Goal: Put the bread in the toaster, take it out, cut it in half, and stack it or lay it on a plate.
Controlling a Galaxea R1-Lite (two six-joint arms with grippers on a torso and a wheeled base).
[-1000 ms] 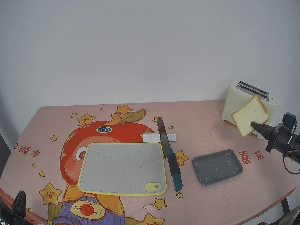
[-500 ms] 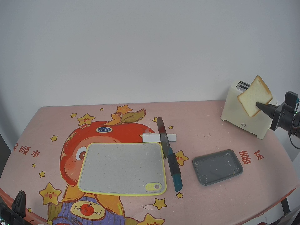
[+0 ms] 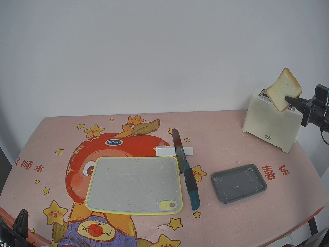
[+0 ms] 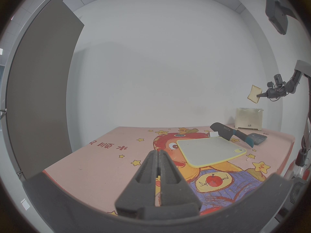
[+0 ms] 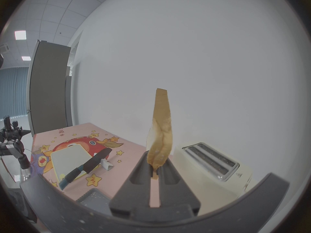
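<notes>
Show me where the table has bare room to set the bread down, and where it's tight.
Bare: the cutting board top; the tray, crumbs aside; the table stretch between knife tip and toaster; the left side beyond the board. Tight: the board's right edge, where knife and white block crowd it.

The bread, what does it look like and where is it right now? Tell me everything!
The bread is one square slice, pale and soft-looking with a tan crust, and it is not cut. It hangs tilted in the air above the cream toaster, not touching it. Only the right gripper touches it, pinching one edge between its shut fingers.
</notes>
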